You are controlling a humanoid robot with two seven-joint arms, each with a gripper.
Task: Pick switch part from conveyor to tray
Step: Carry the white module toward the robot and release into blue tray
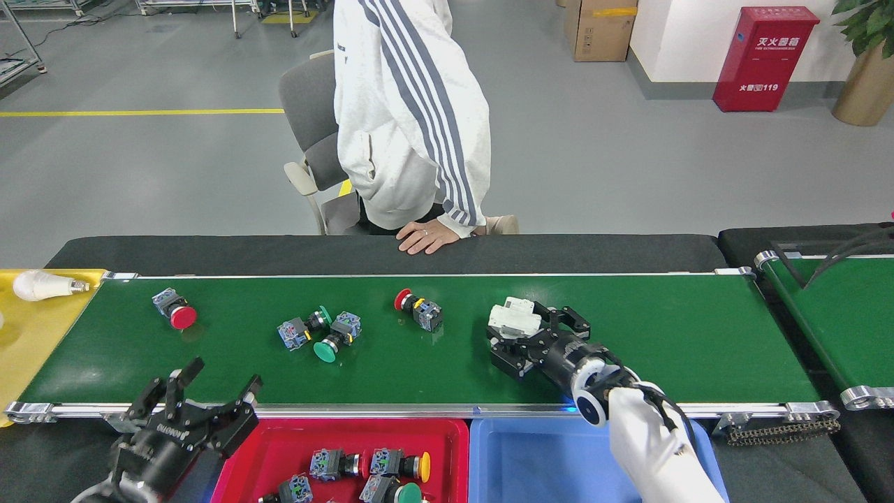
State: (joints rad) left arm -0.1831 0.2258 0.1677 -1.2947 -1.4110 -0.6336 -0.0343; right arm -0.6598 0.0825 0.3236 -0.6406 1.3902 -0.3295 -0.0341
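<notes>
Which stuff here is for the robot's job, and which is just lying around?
For the job: conveyor, white breaker switch, right gripper, blue tray.

Just lying about: light bulb, office chair, red fire extinguisher box, cardboard box.

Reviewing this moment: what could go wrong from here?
1. The right tool sits around the white breaker, which looks tilted; closing now may grip it off-centre and drop it before the blue tray.
2. A person's hand rests just beyond the conveyor; a wide lift could pass near it.
</notes>
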